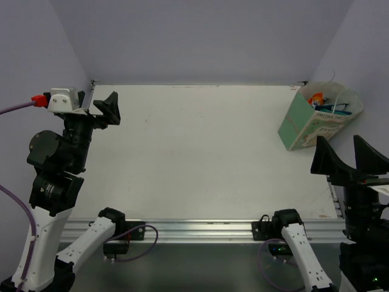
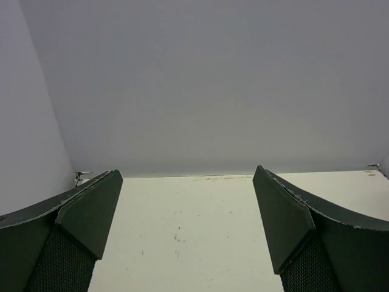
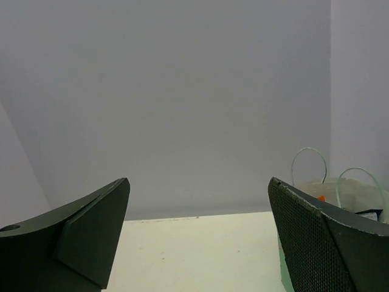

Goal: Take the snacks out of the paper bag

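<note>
The pale mint-green paper bag (image 1: 304, 126) stands at the table's far right, tilted, with its mouth open upward. Snacks (image 1: 327, 102) show in the mouth: an orange-red packet, with blue and teal ones beside it. My right gripper (image 1: 346, 156) hovers open and empty just in front of the bag, at the right edge. In the right wrist view the bag (image 3: 352, 193) and its white string handles rise behind the right finger, and the gripper (image 3: 199, 181) is open. My left gripper (image 1: 104, 109) is open at the far left corner, far from the bag. The left wrist view shows that gripper (image 2: 187, 173) over bare table.
The white table (image 1: 200, 152) is walled at the back and on both sides by pale lilac panels. A metal rail (image 1: 200, 230) runs along the near edge between the arm bases. A purple cable (image 1: 15, 109) leads to the left wrist camera.
</note>
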Action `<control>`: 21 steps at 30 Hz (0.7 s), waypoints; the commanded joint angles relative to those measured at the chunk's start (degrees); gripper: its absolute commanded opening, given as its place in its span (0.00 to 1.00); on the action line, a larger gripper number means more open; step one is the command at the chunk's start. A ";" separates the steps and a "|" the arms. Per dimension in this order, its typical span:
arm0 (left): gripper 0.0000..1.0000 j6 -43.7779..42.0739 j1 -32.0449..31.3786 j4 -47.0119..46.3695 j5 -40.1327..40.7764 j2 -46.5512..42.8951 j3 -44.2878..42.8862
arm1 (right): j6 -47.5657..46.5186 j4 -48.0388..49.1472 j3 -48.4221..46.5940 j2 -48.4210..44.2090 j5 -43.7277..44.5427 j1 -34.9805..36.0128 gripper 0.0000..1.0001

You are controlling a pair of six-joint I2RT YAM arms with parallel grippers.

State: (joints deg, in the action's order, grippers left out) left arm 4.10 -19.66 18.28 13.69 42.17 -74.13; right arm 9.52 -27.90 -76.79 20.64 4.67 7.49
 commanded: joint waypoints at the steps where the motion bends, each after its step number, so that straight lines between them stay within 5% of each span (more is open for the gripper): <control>1: 1.00 1.44 -0.38 -0.18 -0.16 0.45 -0.14 | 2.16 -1.18 0.24 3.08 3.57 -0.02 0.99; 10: 1.00 4.77 -0.38 1.49 -2.53 3.26 0.65 | 12.70 -9.44 -2.12 17.31 6.74 -0.02 0.99; 15: 1.00 6.97 -0.38 4.03 -5.34 5.55 0.65 | 22.63 -15.43 -7.92 34.68 23.33 -0.10 0.99; 21: 1.00 9.08 -0.38 6.41 -8.68 6.08 1.88 | 30.19 -18.41 -17.85 54.98 25.48 -5.18 0.99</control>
State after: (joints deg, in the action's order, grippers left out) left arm 10.85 -19.66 23.35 7.92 48.99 -72.73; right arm 32.64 -42.98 -90.08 69.54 24.86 5.37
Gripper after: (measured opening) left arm 0.997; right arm 0.990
